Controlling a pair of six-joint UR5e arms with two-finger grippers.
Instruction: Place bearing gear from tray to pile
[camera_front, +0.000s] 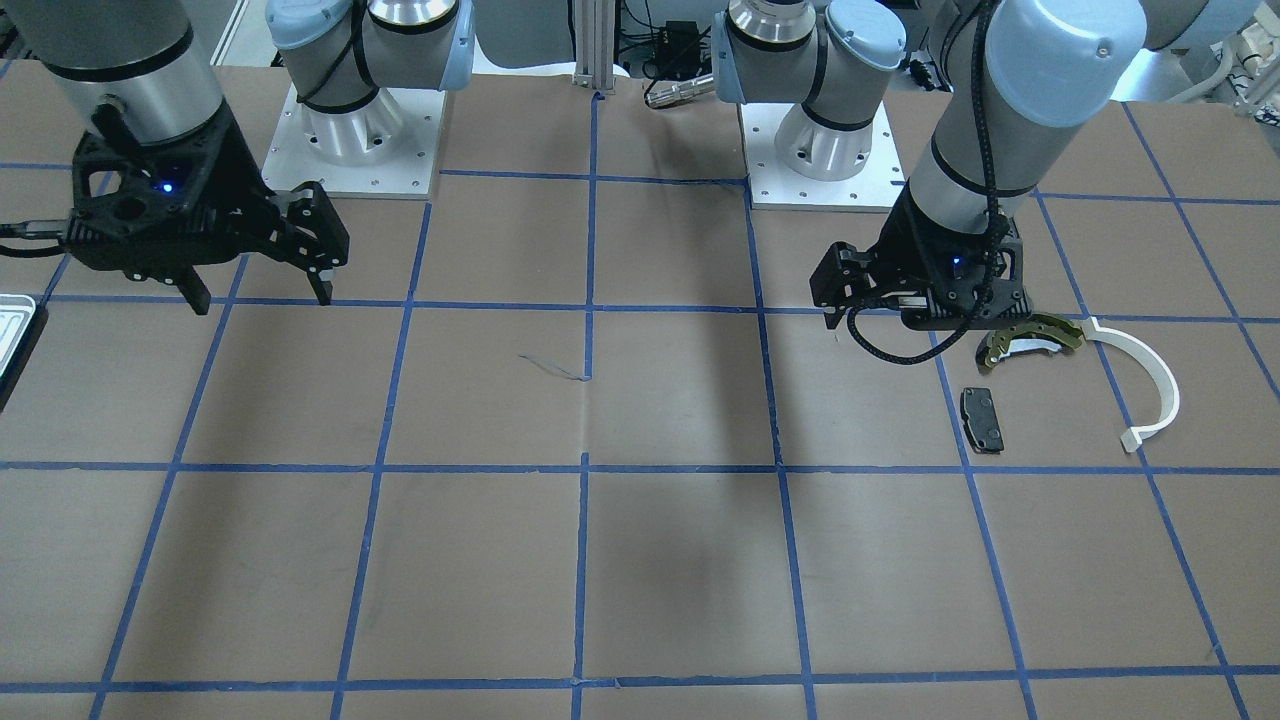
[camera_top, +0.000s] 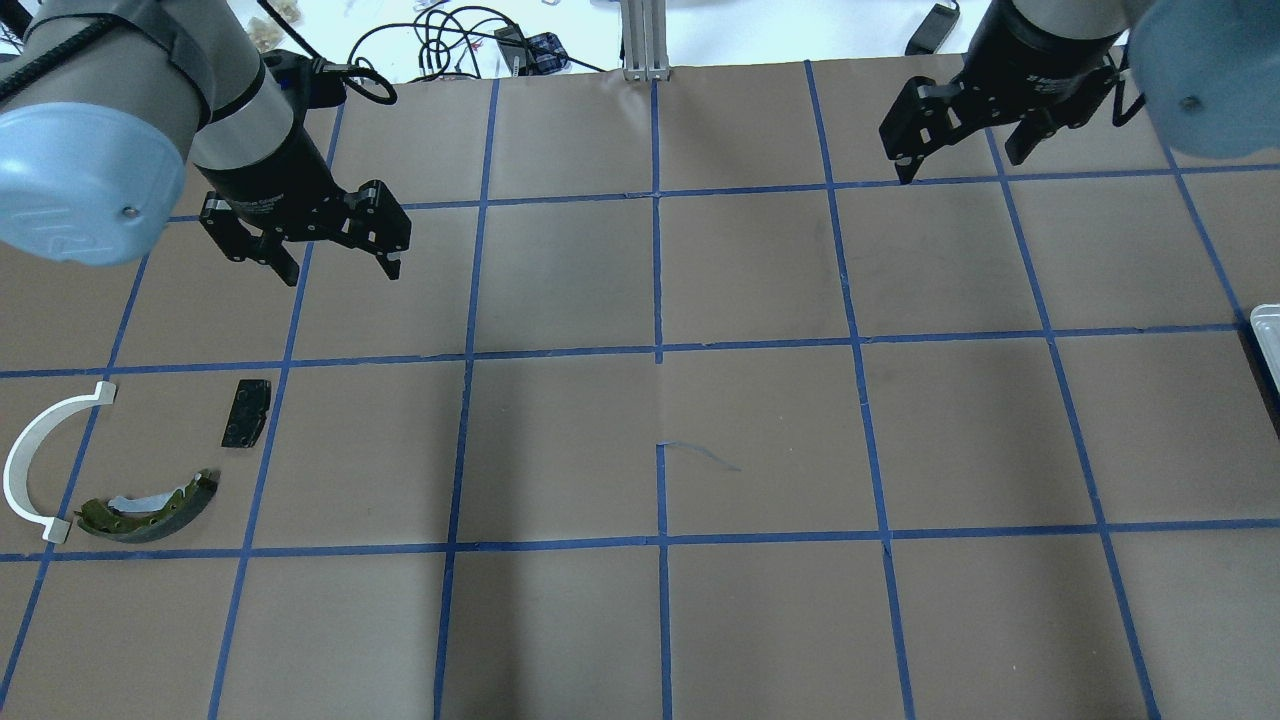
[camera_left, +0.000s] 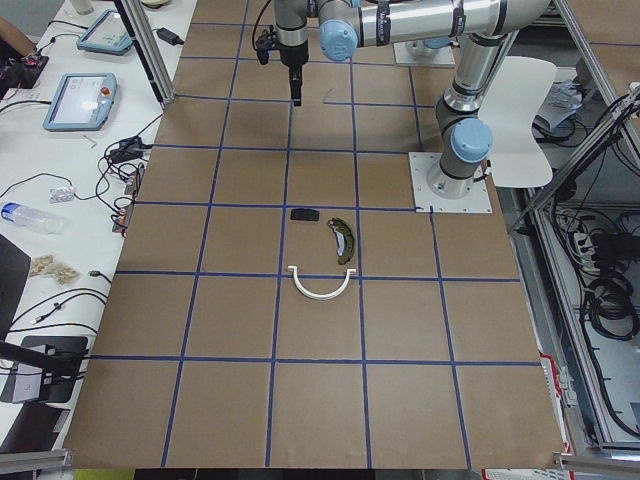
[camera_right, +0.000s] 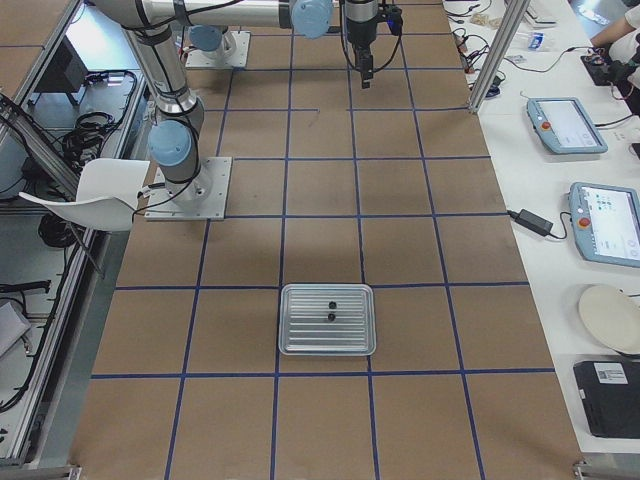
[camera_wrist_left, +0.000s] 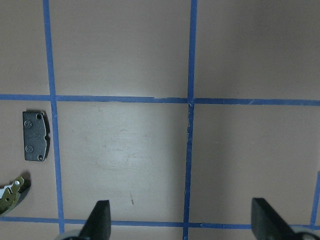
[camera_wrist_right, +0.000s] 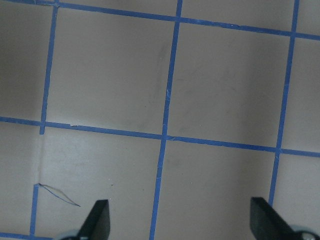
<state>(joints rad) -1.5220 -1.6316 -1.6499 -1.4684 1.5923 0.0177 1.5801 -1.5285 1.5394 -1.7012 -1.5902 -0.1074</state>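
The tray (camera_right: 300, 340), pale and ridged, lies flat in the exterior right view with two small dark bearing gears (camera_right: 331, 317) in it; only its edge (camera_top: 1268, 340) shows overhead. The pile lies on the table's left: an olive brake shoe (camera_top: 150, 505), a white arc strip (camera_top: 30, 460) and a black pad (camera_top: 246, 412). My left gripper (camera_top: 341, 275) hangs open and empty above the table, just beyond the pad. My right gripper (camera_top: 960, 165) is open and empty at the far right, well away from the tray. Both wrist views show bare paper between the fingers.
Brown paper with a blue tape grid covers the table (camera_top: 660, 440). The two arm bases (camera_front: 360, 130) stand on white plates at the robot's side. Cables and an aluminium post (camera_top: 645, 40) sit beyond the far edge. Tablets lie on side benches (camera_right: 570, 125).
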